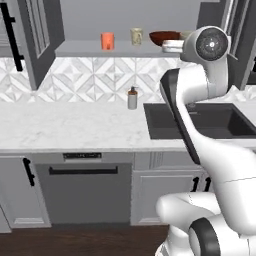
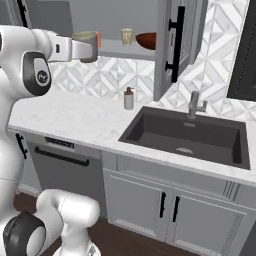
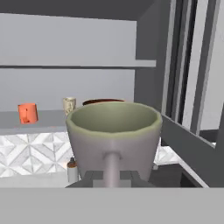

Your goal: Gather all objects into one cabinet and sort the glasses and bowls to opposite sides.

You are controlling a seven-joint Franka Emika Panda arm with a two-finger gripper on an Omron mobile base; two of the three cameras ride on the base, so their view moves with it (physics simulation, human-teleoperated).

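Grey shelf, left base view: the pale shelf of the cabinet [image 1: 80,49] is seen at 12 o'clock, between opened dark-framed doors.
Orange tumbler [image 1: 107,41]: stood on the shelf, toward its left.
Cream mug [image 1: 136,36]: placed just right of the tumbler, apart from it.
Red-brown bowl [image 1: 164,36]: set at 1 o'clock on the shelf, partly hidden by the arm.
Soap bottle [image 1: 132,98]: stood on the white marble counter [image 1: 70,125] against the tiled wall, below the mug.
Sink [image 1: 200,122]: a dark basin is sunk in the counter at 3 o'clock.

Gripper, right base view: the gripper [image 2: 75,48] is held level at 11 o'clock, in front of the shelf's left part.
Grey-brown cup [image 2: 86,45]: carried at the end of the hand, raised to shelf height, upright.
Shelf contents: the mug and the bowl are seen right of the cup; the tumbler is mostly hidden behind it.
Faucet [image 2: 195,105]: mounted behind the sink at 2 o'clock.

Hand state, hand view: the fingers are closed on the handle of the cup, which stands large at 6 o'clock.
Background: the tumbler is seen at 9 o'clock, the mug at 10 o'clock, and the bowl's rim just above the cup's rim.
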